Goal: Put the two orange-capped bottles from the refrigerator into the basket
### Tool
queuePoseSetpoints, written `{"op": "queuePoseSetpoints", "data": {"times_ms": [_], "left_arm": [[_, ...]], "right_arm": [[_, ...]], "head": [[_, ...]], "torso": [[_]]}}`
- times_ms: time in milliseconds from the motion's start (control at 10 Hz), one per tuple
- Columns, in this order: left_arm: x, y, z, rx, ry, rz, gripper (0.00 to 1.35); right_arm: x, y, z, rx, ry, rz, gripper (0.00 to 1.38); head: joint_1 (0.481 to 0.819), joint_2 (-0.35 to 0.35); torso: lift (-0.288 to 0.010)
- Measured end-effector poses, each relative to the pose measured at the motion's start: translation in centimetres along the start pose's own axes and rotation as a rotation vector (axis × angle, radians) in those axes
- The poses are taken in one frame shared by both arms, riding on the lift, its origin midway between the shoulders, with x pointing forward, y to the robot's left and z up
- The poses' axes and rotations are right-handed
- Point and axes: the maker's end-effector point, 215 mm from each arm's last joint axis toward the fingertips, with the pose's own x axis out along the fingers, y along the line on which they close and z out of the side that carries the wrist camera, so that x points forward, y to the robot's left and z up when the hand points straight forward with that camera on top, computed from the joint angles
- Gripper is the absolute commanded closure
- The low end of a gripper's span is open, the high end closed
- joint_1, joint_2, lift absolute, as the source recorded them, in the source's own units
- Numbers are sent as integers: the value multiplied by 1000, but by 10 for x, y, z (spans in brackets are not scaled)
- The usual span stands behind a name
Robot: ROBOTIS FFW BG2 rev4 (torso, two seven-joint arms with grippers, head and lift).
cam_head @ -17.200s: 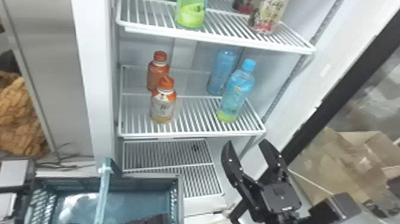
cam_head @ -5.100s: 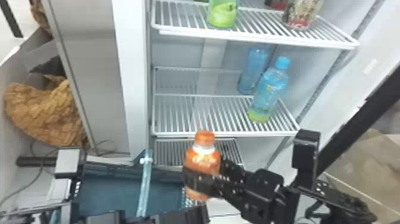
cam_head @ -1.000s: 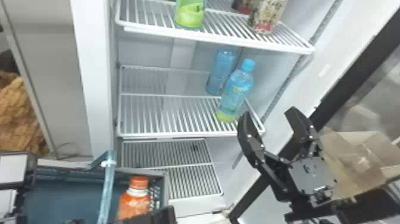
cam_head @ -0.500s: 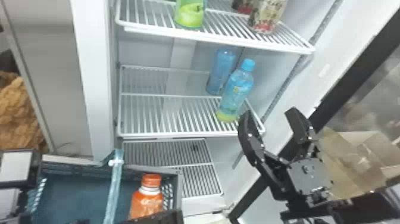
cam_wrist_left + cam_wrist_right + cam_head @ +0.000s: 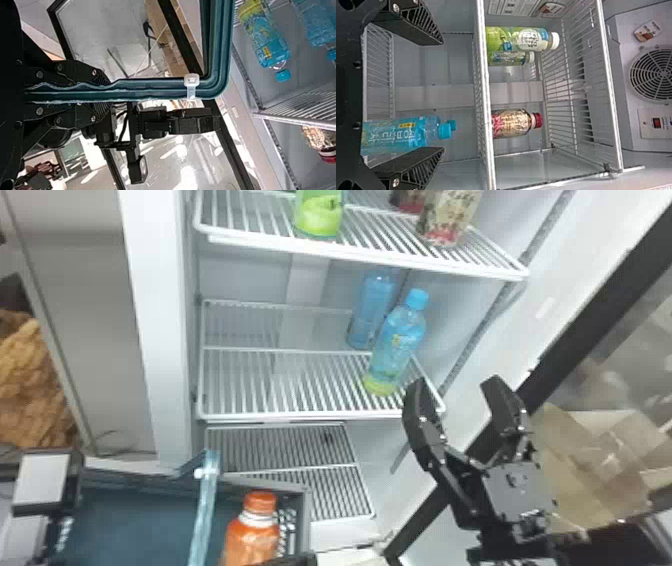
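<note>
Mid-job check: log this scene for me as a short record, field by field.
Orange-capped bottle: cap up inside the basket, by its right wall
Left pincer: shut on the basket's handle
Right pincer: open, empty, in front of the refrigerator's right side
Middle shelf: two blue-capped bottles, at its right end

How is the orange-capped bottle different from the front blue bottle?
The orange-capped bottle has an orange cap and body; the front blue bottle has a blue cap and a yellow-green bottom.
The orange-capped bottle is in the basket, while the front blue bottle stands on a refrigerator shelf.
Both have their caps on.
</note>
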Motion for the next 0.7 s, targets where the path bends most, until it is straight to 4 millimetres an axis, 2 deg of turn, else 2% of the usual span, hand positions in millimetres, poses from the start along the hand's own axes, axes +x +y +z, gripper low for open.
{"op": "queuePoseSetpoints", "data": {"times_ms": [700], "left_arm": [[4,-10,1,22,-1,-13,1139]], "right_arm": [[0,-2,9,-9,-24,-6,107]], "head": [[695,-350]], "torso": [[-288]]}}
